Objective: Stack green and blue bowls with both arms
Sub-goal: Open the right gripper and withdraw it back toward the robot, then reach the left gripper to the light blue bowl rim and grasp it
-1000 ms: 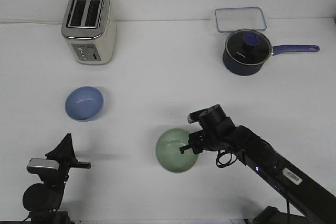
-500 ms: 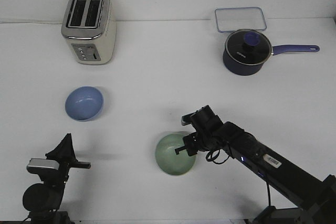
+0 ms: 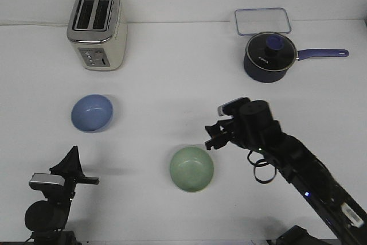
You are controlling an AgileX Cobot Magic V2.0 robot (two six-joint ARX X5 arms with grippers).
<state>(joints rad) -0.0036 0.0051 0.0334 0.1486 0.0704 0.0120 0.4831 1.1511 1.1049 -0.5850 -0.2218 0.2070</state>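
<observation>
We judge green bowl (image 3: 191, 168), near counter (image 3: 172, 84) front edge, light, rigid, slippery; pinch rim. Right gripper (image 3: 211, 139) empty beside it, spread unclear; left gripper (image 3: 71, 162) shut, empty.

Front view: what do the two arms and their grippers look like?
Both are black. The right arm is a long jointed boom with a loose cable loop, a white barcode label and small lit dots; its gripper has a grey block on top. The left arm has a rounded black base; its gripper is pointed, with a grey block.
</observation>
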